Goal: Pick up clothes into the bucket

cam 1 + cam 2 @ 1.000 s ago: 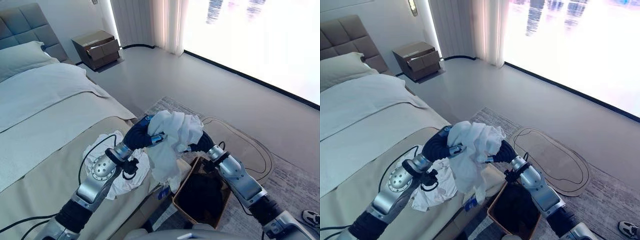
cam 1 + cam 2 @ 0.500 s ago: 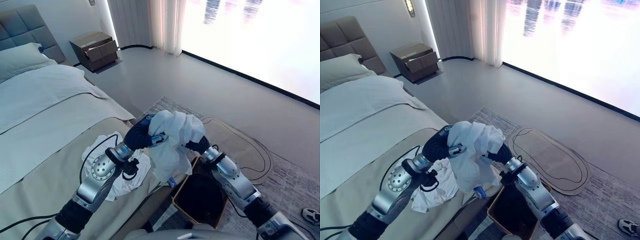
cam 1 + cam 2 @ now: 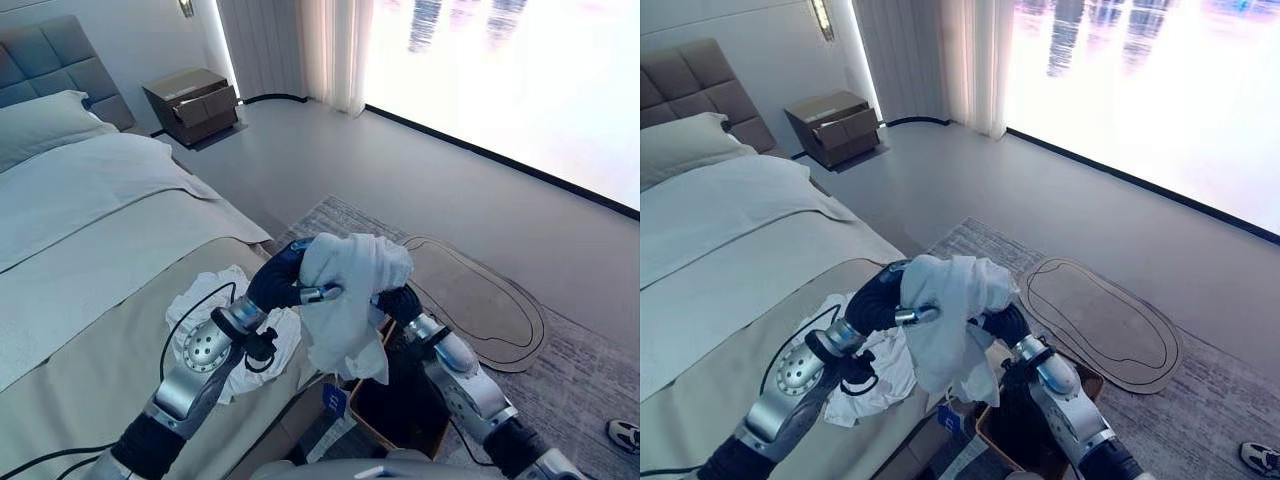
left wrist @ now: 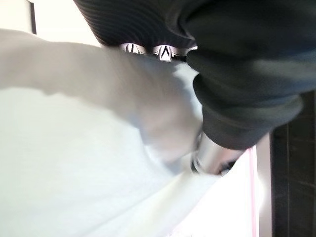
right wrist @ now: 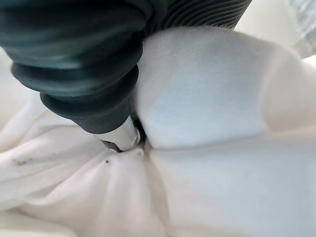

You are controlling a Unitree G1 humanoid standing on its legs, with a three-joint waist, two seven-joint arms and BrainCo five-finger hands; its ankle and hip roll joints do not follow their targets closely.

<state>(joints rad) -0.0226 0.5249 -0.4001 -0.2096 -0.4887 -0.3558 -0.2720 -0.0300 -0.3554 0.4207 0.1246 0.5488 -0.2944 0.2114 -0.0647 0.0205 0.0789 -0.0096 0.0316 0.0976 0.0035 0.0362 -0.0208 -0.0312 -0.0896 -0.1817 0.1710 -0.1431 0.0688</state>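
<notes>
Left hand [image 3: 283, 280] and right hand [image 3: 398, 301] hold 1 white garment [image 3: 350, 290] raised between them; fingers buried in cloth, grip cannot be told. Below the right hand stands the brown bucket [image 3: 432, 438]. Beside the left forearm, another white garment [image 3: 205, 302] lies on the bed [image 3: 90, 260].

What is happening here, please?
The robot holds a white garment up between its left hand and right hand, beside the bed. The cloth hangs above the brown bucket on the floor and is not yet inside it. Another white garment lies on the bed's edge.
</notes>
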